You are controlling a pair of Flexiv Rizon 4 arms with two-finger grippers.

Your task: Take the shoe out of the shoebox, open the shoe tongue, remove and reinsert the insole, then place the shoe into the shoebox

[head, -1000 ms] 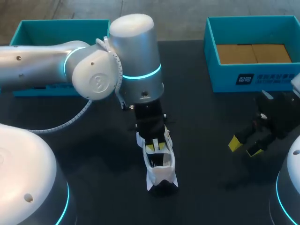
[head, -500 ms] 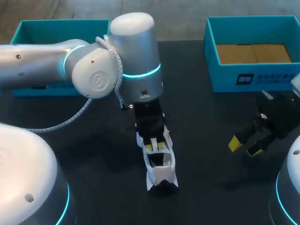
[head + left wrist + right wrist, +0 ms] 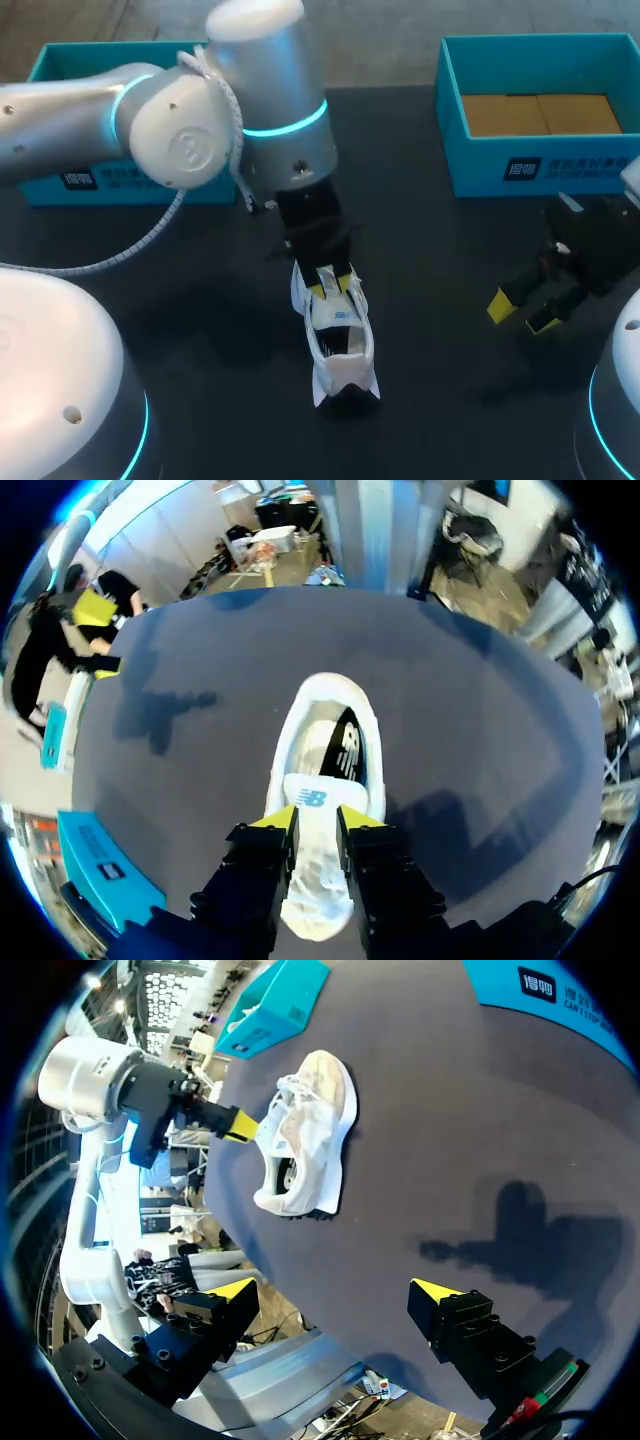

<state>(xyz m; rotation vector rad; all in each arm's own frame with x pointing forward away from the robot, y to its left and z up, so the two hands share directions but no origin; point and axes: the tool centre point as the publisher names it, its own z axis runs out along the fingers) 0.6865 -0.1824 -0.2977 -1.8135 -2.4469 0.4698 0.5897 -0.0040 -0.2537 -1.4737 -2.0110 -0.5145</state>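
- Dark table (image 3: 200,300) carries a white sneaker (image 3: 340,352) at its middle, well apart from the teal shoebox (image 3: 480,165).
- Left gripper (image 3: 318,818) pinches the sneaker's tongue (image 3: 316,900).
- Right gripper (image 3: 522,313) hangs over the table's right side, fingers spread wide and holding nothing.

The jaws pinch the white shoe tongue (image 3: 317,880) from both sides; the shoe (image 3: 325,745) lies ahead of them on the dark desk (image 3: 480,730).
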